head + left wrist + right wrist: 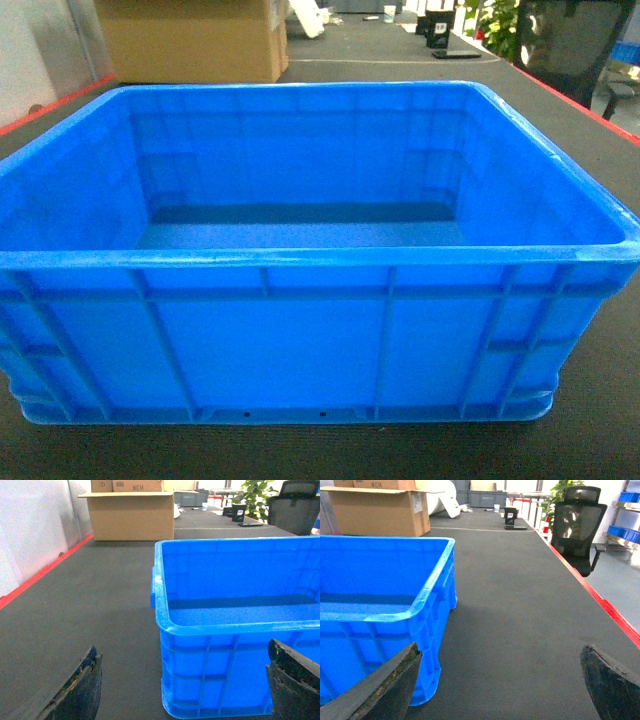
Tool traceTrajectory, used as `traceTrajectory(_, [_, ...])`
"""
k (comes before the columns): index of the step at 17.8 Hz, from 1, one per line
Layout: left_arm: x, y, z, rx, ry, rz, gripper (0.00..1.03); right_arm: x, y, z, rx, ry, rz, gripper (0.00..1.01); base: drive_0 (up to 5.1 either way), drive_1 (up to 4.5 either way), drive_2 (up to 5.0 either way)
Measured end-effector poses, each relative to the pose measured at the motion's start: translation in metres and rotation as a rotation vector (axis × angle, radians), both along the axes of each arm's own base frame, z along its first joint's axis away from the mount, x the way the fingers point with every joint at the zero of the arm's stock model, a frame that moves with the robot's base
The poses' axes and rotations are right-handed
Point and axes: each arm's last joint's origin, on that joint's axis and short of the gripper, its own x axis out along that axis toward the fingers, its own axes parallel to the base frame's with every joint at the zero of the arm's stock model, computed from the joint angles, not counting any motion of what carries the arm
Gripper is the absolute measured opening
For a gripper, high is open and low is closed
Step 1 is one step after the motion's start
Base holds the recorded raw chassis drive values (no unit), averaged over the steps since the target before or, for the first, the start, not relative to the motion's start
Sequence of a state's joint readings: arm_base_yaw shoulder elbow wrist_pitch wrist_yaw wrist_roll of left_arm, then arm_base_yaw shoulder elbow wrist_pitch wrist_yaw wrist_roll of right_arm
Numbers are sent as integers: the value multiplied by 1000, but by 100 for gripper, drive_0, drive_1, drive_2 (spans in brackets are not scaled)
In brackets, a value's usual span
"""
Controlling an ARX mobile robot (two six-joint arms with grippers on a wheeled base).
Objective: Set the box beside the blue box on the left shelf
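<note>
The left end effector stands wide, its two dark fingers low in the left wrist view, one over bare dark mat, the other in front of the box's near wall; it holds nothing. The right end effector is wide too and empty, one finger at the box's near right corner, the other over open mat. From both wrist views the fingers appear short of the plastic, though contact cannot be ruled out at the frame edge.

The box sits upright and empty on the dark mat, square to the head camera, its near wall filling the lower half of that view.

By my reading the task is barely begun: the box is neither gripped nor lifted, and the carry and the setting-down are all still to do.

A shelf and more blue boxes appear at the top right of the right wrist view. Only fingertips show; neither arm shows in the head view. Beyond lie a cardboard carton, a black office chair and a potted plant.
</note>
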State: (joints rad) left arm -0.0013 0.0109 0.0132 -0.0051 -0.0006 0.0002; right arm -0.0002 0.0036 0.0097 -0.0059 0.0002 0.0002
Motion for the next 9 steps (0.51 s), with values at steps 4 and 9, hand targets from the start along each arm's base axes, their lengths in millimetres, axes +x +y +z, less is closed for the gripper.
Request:
traceTrajectory(4, [0, 0, 0, 0, 0, 0, 98, 0, 0, 0, 0, 0, 0, 98, 0, 0, 0])
traceTrajectory(9, [0, 0, 0, 0, 0, 0, 98, 0, 0, 0, 0, 0, 0, 98, 0, 0, 0])
